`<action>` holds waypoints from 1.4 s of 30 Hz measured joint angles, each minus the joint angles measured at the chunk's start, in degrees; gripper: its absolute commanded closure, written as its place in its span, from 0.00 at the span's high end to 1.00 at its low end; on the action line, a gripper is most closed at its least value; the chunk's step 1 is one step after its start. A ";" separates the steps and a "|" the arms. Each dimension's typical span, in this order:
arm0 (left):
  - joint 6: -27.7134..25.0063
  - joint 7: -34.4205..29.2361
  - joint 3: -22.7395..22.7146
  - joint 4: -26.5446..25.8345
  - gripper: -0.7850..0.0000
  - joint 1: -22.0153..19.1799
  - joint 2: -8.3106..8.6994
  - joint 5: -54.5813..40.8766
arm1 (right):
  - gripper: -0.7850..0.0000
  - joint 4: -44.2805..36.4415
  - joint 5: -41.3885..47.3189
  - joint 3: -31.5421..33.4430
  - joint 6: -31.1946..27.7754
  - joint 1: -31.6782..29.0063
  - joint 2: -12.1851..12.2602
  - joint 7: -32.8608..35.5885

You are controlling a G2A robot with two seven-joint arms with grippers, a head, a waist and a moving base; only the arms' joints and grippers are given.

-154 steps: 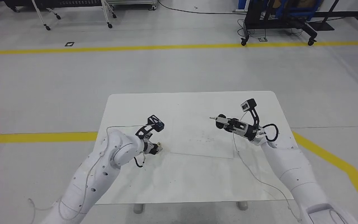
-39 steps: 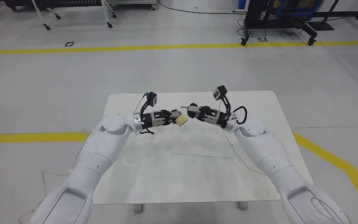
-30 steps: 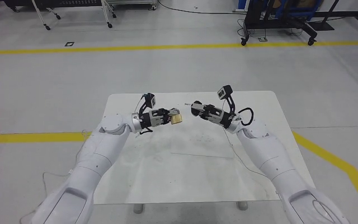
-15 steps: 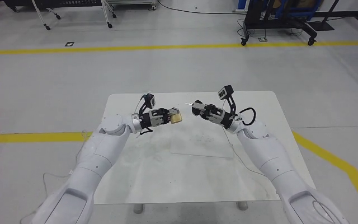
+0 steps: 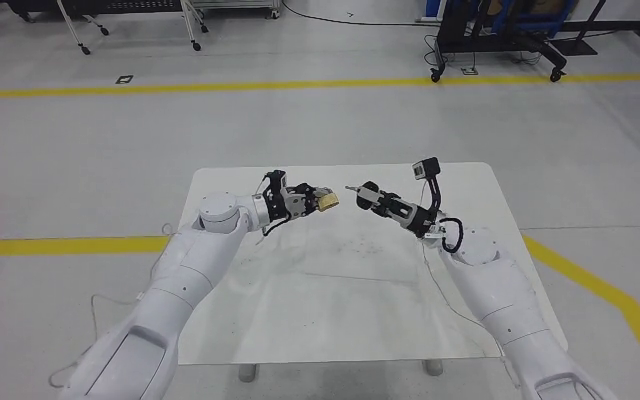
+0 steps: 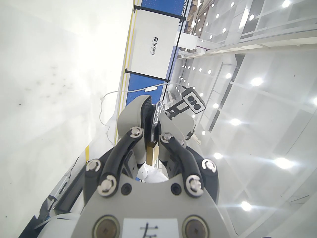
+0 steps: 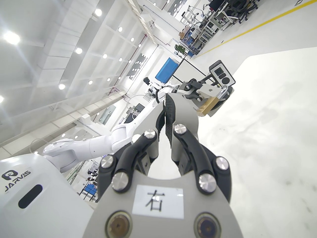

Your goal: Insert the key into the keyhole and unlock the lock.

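Above the back of the white table (image 5: 330,300), my left gripper (image 5: 312,197) is shut on a brass padlock (image 5: 327,201). In the left wrist view the padlock's silver shackle (image 6: 158,113) is pinched between the pads and its brass body (image 6: 151,155) hangs toward the wrist. My right gripper (image 5: 366,194) faces it from the other side, shut on a thin silver key (image 5: 352,188) whose tip points at the padlock across a small gap. The right wrist view has the right gripper (image 7: 166,101) closed, with the padlock (image 7: 207,106) just beyond it; the key is hidden there.
The table's edges (image 5: 192,190) lie close behind and beside both arms. Yellow floor lines (image 5: 300,84) and wheeled racks (image 5: 500,40) stand far off on the floor.
Over the last second both arms shifted right together; padlock and key stay facing each other with a similar small gap. Five seconds ago only the left gripper was low, and the two were far apart.
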 measured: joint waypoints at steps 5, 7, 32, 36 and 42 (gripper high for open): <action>0.04 -0.01 -0.02 -0.02 0.00 0.04 0.01 -0.03 | 0.00 0.04 0.02 -0.02 0.00 0.02 -0.01 0.01; 0.05 -0.01 -0.02 -0.02 0.00 0.04 0.01 -0.03 | 0.00 0.03 0.01 -0.02 0.00 0.02 0.00 0.01; 14.29 0.62 -0.92 -1.13 0.00 1.08 0.11 -2.40 | 0.00 -28.05 -97.64 4.18 -19.28 -1.81 2.92 -30.33; 13.84 0.83 -1.20 -1.27 0.00 0.64 0.15 -1.89 | 0.00 -27.59 -103.06 4.26 -17.78 -3.15 3.13 -38.34; 13.91 0.83 -1.19 -1.27 0.00 0.66 0.15 -1.91 | 0.00 -27.59 -102.89 4.27 -17.84 -3.11 3.12 -37.89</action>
